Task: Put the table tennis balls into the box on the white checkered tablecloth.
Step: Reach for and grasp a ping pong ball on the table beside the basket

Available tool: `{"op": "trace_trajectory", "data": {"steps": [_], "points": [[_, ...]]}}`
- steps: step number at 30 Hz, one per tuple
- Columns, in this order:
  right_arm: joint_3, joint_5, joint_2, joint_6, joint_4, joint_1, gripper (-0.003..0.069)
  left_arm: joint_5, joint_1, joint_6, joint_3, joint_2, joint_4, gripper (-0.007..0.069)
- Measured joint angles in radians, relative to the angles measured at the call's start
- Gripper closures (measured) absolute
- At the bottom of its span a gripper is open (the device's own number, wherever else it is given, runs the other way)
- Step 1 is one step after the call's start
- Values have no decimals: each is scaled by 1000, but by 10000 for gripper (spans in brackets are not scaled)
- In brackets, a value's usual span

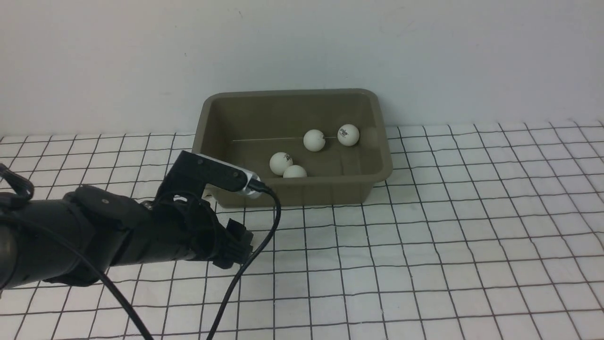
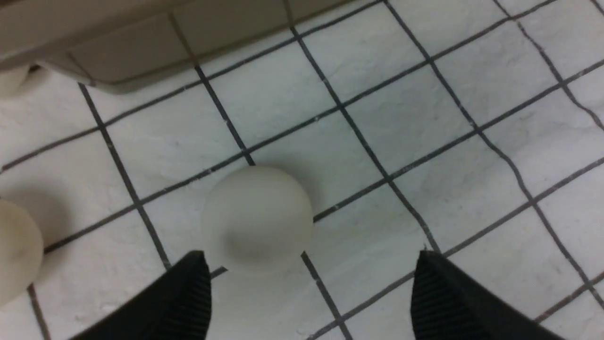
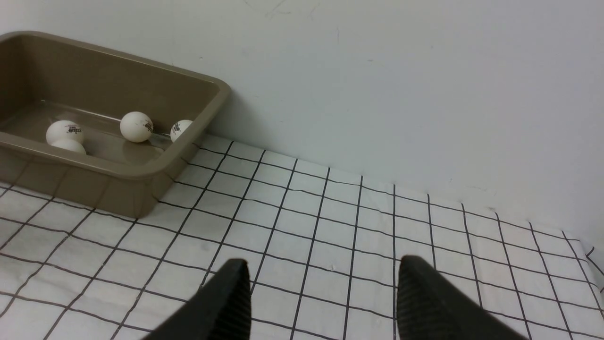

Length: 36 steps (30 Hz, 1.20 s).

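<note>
**Table tennis balls (image 1: 314, 140) partly boxed, both grippers unclenched**

Four of the table tennis balls are seen inside the box (image 1: 306, 191), which is set on the white checkered tablecloth (image 1: 424, 245) close to the pale wall (image 1: 302, 42). Two are placed side by side toward the far right of its floor, and a dark logo is shown on the right-hand one (image 1: 348, 135). Two more (image 1: 281, 163) (image 1: 295, 172) are pressed together by the front wall, left of centre.

The left arm (image 1: 118, 231) is stretched low over the tablecloth just before the box's near left corner. That corner is overlapped in the front view by the wrist camera (image 1: 212, 172), from which a black cable (image 1: 264, 236) is looped.

In the left wrist view the left gripper (image 2: 311, 257) is shown with its jaws spread wide and nothing clamped. A further ball (image 2: 257, 218) is rested on the tablecloth just ahead of the jaws, off centre and close beside one fingertip (image 2: 196, 274); whether it is touched there cannot be told. A second loose ball (image 2: 16, 250) is cut by the picture's edge, outside the jaws. What looks like part of a third (image 2: 9, 80) is seen against the box's outer corner.

The right gripper (image 3: 324, 264) is held above the tablecloth, to the right of the box and apart from it. Its jaws are parted and nothing is gripped.
</note>
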<state>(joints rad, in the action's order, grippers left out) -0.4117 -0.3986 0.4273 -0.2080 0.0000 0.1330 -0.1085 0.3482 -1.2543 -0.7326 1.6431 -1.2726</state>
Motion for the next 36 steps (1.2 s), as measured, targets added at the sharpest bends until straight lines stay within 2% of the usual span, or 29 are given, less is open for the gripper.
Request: {"op": "trace_trajectory", "data": {"steps": [25, 28, 32, 36], "points": [[0, 0, 0, 0, 0, 0, 270, 17, 1, 0, -69, 147, -9, 115], [0, 0, 0, 0, 0, 0, 270, 29, 1, 0, -69, 147, -28, 144], [0, 0, 0, 0, 0, 0, 270, 32, 1, 0, -70, 148, -50, 309], [0, 0, 0, 0, 0, 0, 270, -59, 1, -14, -70, 121, -52, 304]]}}
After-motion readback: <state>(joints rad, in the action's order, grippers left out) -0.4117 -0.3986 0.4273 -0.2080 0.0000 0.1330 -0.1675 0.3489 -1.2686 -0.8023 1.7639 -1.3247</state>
